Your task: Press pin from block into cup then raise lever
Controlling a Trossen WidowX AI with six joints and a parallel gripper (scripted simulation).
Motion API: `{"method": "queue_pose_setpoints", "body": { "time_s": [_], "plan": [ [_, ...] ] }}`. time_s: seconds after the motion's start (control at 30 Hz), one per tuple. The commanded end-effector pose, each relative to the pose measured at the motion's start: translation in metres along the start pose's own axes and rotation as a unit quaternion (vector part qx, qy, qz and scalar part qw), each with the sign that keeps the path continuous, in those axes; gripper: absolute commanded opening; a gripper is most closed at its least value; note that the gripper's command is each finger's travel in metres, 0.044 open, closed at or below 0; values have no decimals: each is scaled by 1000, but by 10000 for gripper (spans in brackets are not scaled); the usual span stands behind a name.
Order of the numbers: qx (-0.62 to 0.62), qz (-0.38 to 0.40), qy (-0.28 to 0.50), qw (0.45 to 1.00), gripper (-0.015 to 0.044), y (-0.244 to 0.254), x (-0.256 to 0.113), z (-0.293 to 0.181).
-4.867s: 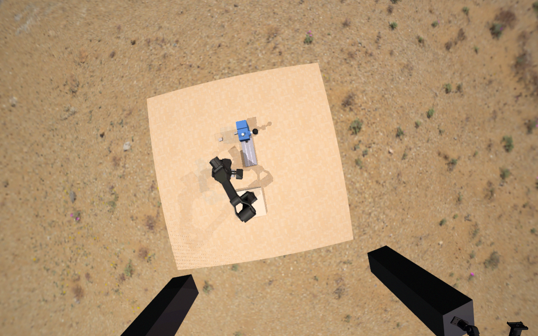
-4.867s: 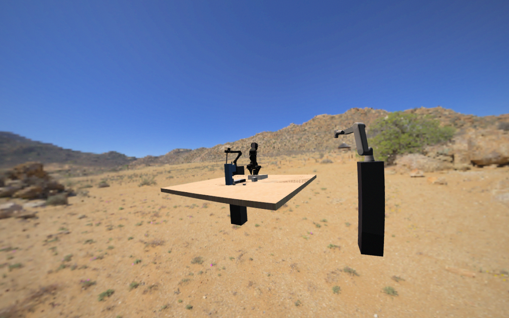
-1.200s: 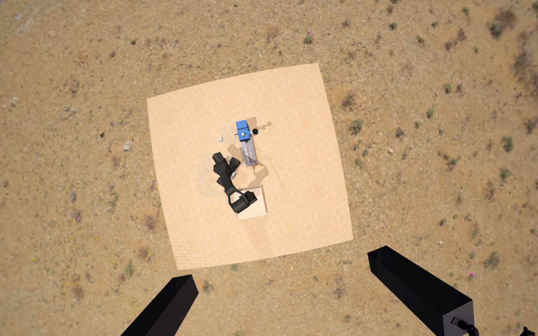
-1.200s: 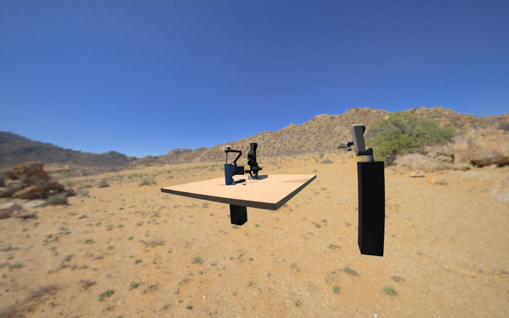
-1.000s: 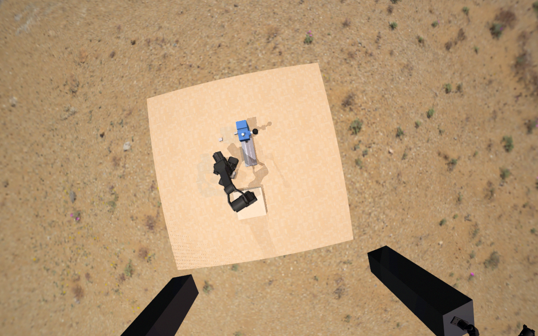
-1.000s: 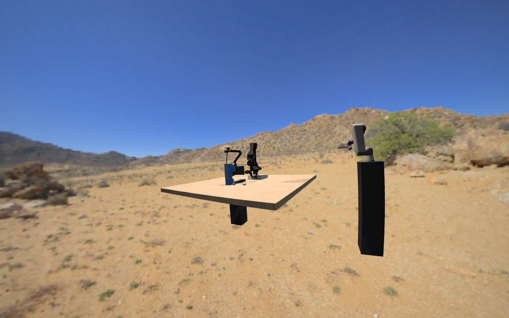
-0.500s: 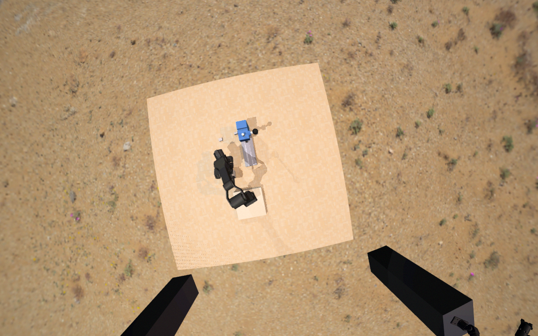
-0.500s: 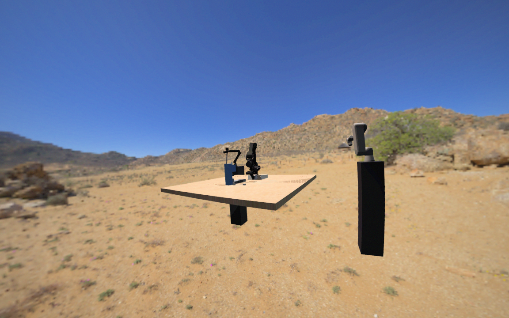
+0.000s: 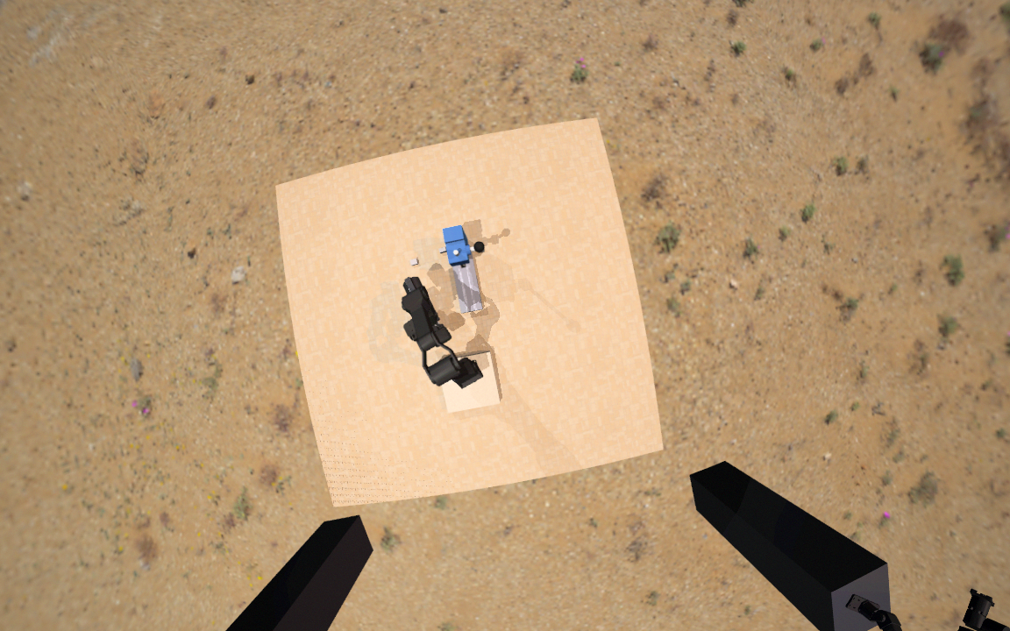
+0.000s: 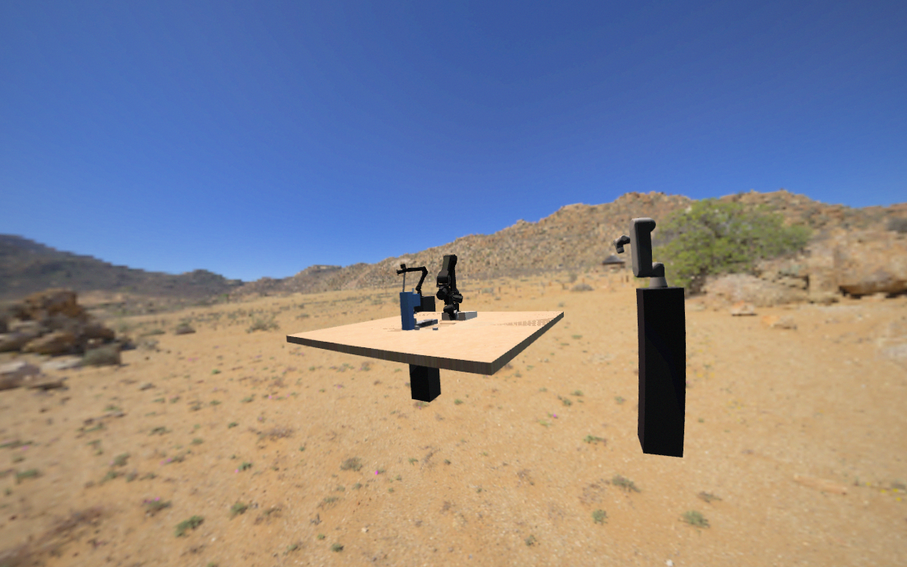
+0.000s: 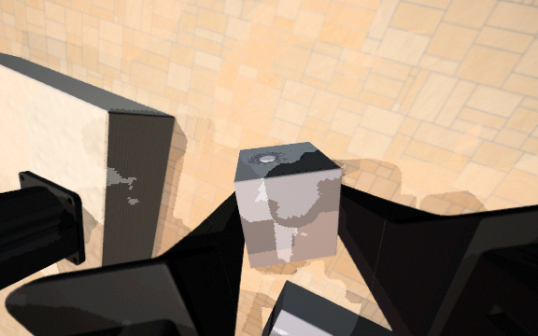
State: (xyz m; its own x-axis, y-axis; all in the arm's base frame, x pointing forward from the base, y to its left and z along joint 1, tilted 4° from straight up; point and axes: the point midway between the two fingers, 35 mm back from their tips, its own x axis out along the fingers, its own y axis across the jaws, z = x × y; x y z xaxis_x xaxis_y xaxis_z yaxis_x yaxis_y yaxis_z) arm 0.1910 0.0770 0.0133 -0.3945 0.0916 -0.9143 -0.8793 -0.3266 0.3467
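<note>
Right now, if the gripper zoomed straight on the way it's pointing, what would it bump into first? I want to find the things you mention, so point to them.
Probably the tabletop (image 9: 556,195) (image 10: 372,342) (image 11: 344,93): the block (image 11: 292,217) in the gripper (image 11: 281,189) would touch first. The wrist view leaves depth unclear.

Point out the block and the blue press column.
Block (image 11: 292,217): wrist view, on its broad pale side face.
Blue press column (image 9: 453,232) (image 10: 407,313): top view, on its top; exterior view, on its upright side.
</note>
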Motion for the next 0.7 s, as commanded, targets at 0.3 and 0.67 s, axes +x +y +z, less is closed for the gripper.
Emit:
{"method": "queue_pose_setpoints", "body": {
  "time_s": [0.3,0.67],
  "plan": [
    [-212,20,-33,976,0,-2,0,0],
    [-379,24,-63,923,0,-3,-1,0]
  ]
}}
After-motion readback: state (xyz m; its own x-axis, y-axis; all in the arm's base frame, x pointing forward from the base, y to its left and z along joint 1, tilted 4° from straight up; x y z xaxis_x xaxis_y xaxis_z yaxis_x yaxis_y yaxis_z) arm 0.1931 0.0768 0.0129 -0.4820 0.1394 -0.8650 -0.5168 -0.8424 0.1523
